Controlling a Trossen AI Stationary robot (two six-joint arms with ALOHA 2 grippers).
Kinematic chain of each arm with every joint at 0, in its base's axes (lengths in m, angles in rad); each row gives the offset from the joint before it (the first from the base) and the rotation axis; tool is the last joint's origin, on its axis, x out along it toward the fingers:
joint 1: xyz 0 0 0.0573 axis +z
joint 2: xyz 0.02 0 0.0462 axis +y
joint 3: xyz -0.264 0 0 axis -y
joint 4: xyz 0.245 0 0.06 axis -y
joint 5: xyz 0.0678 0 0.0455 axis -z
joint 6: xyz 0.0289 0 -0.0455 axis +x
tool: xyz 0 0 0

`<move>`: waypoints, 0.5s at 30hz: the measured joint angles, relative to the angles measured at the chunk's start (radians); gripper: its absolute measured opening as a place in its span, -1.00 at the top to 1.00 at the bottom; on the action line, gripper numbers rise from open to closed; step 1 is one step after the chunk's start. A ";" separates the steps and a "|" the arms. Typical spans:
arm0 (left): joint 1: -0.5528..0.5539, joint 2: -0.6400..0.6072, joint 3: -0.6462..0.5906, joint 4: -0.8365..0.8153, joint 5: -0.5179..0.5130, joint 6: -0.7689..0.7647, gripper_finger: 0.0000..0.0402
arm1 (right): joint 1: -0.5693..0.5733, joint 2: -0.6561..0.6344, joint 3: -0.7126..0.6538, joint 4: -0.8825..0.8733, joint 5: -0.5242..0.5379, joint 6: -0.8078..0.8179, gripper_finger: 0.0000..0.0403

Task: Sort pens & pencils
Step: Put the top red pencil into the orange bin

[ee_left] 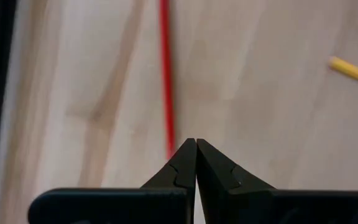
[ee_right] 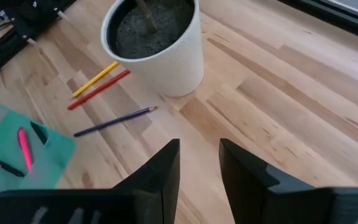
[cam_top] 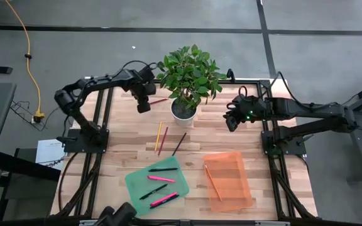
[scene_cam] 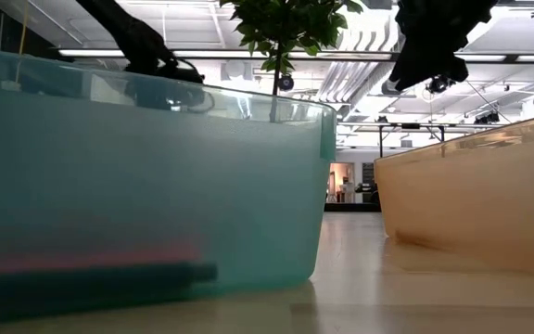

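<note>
High view: we are seeing left gripper (cam_top: 143, 103) hovering over red pencil (cam_top: 159, 100) left of plant pot (cam_top: 183, 110) — fingers (ee_left: 182, 165) clenched, gripping nothing. Right gripper (cam_top: 232, 120) waiting right of pot, fingers (ee_right: 160, 171) parted. Three pencils (cam_top: 163, 139) lying loose mid-table — pens (cam_top: 162, 181) sitting in green tray (cam_top: 136, 184), one orange pencil (cam_top: 212, 182) in orange tray (cam_top: 237, 160).

The table (cam_top: 244, 141) is pale planked wood with visible grain — smooth, faintly satin. The green tray (cam_top: 137, 182) and orange tray (cam_top: 231, 188) look like translucent plastic. The pot (ee_right: 179, 56) is matt white — its soil (ee_right: 148, 22) coarse.
</note>
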 joint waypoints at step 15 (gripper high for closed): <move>0.017 0.196 0.186 -0.119 0.049 0.054 1.00 | -0.008 0.000 0.000 0.001 -0.018 -0.027 0.49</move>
